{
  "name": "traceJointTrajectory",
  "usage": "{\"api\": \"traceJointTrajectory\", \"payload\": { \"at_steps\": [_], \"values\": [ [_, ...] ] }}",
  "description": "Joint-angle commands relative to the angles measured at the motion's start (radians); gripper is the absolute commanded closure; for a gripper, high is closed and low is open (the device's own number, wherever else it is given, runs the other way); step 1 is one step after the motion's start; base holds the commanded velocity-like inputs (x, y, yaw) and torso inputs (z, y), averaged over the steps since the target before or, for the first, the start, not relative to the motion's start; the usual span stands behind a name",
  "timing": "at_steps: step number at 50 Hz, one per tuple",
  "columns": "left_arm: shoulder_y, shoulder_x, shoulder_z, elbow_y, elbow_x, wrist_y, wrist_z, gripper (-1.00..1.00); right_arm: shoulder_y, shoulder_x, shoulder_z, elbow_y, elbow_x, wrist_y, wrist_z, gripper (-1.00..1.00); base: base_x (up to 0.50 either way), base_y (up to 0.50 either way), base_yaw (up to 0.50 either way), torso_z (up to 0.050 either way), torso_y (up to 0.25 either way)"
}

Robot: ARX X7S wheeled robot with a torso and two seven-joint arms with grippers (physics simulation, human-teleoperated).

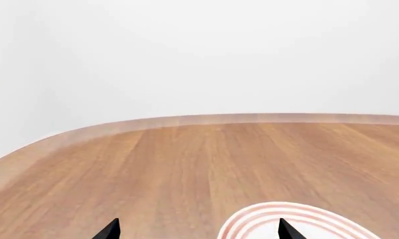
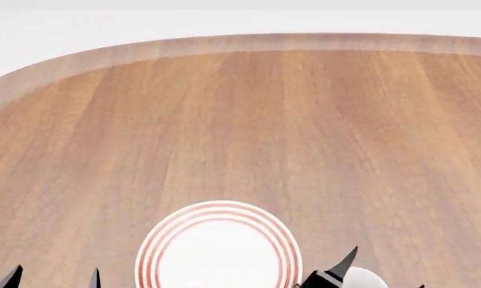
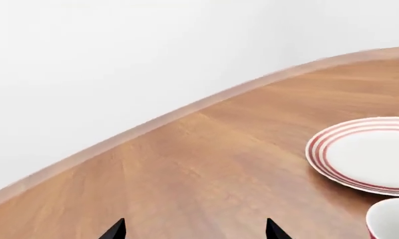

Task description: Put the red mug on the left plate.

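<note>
Tabletop (image 2: 248,120): one broad wooden surface is spreading ahead of both grippers, brown with a lengthwise grain and a paler, rounded edge.
Left plate (image 2: 216,252): one round, flat white plate with thin red rings near its rim is lying on the tabletop between the two grippers; in the left wrist view (image 1: 266,219) it is lying just ahead of that gripper's one finger. Its centre is showing plain white.
Red mug (image 3: 390,218): one mug is standing just beside the plate, off to one side of the right gripper's fingers and apart from them. Only a white inside and a sliver of red wall are showing, so its contents cannot be told.
Left gripper (image 1: 198,231): two black pointed fingers are standing wide apart, holding nothing.
Right gripper (image 3: 196,230): two black pointed fingers are standing wide apart, gripping nothing.
</note>
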Motion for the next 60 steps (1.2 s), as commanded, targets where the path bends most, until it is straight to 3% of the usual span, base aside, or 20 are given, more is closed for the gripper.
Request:
{"api": "traceJointTrajectory", "payload": {
  "at_steps": [1, 32, 60],
  "values": [
    [-0.002, -0.007, 0.007, 0.000, -0.004, 0.002, -0.007, -1.00, -0.006, -0.016, 0.015, 0.014, 0.008, -0.058, 0.109, -1.00, 0.00, 0.00, 0.00, 0.000, 0.000],
    [-0.002, -0.021, 0.020, 0.002, -0.016, 0.007, -0.022, -1.00, -0.017, 0.002, -0.002, 0.066, 0.081, -0.207, 0.294, -1.00, 0.00, 0.00, 0.00, 0.000, 0.000],
    [-0.006, -0.031, 0.032, -0.003, -0.026, 0.012, -0.031, -1.00, 0.052, 0.012, 0.001, 0.249, 0.102, -0.288, 0.395, -1.00, 0.00, 0.00, 0.00, 0.000, 0.000]
  ]
}}
